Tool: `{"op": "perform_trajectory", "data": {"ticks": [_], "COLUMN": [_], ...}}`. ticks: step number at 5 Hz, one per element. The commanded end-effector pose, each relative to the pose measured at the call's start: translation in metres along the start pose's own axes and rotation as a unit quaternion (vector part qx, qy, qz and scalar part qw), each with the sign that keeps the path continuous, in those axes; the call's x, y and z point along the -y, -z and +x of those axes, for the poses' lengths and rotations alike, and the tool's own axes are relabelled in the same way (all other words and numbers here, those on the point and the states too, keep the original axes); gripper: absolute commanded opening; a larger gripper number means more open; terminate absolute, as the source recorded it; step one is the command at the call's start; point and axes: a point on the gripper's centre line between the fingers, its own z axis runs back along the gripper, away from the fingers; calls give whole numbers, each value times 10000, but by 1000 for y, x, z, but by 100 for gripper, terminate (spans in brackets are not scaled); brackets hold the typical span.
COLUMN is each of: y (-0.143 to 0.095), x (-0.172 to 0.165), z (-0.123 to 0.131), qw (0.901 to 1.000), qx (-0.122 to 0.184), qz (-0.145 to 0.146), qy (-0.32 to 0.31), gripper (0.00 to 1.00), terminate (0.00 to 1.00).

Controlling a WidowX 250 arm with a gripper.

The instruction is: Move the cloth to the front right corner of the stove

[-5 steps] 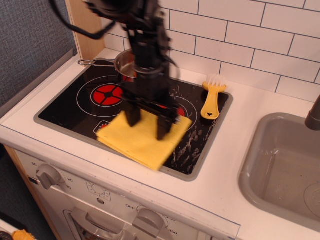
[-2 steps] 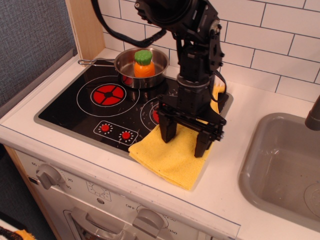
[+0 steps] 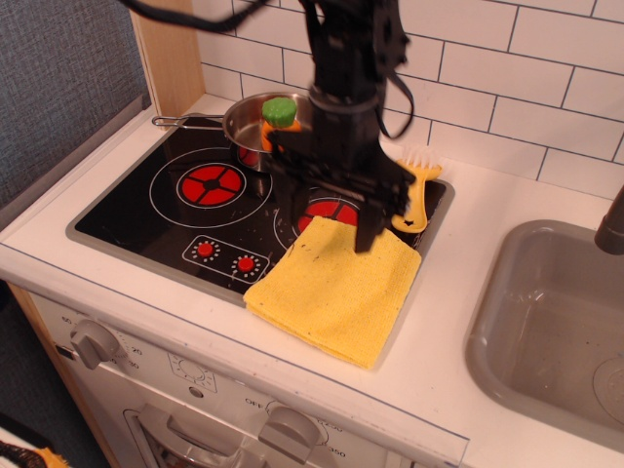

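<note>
The bright-yellow folded cloth (image 3: pixel 336 290) lies flat over the front right corner of the black stove (image 3: pixel 175 214), its front part overhanging the grey rim onto the white counter. My gripper (image 3: pixel 330 222) hangs above the cloth's back edge, over the right burner ring. Its two black fingers (image 3: pixel 371 220) are spread apart and hold nothing. The arm hides part of the right burner and of the pot behind it.
A small metal pot (image 3: pixel 255 125) with an orange and green toy vegetable (image 3: pixel 278 114) stands at the stove's back. A yellow brush (image 3: pixel 417 188) with white bristles lies at the stove's back right. The grey sink (image 3: pixel 556 331) is to the right.
The cloth was dragged right to the stove's front right corner. My gripper has since let go of it and risen up and back, now clear of the cloth.
</note>
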Motion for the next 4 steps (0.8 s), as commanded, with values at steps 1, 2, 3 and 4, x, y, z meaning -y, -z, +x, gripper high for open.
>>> {"op": "perform_trajectory", "data": {"ticks": [1, 2, 3, 4], "y": [-36, -36, -36, -36], "x": [-9, -9, -9, -9], "z": [-3, -3, -3, -3], "qw": [9987, 9987, 9987, 9987], "qx": [407, 407, 407, 407], "qz": [-298, -298, -298, -298], "qy": [-106, -106, -106, -106], "gripper": [100, 100, 100, 100], "terminate": [0, 0, 0, 100]}}
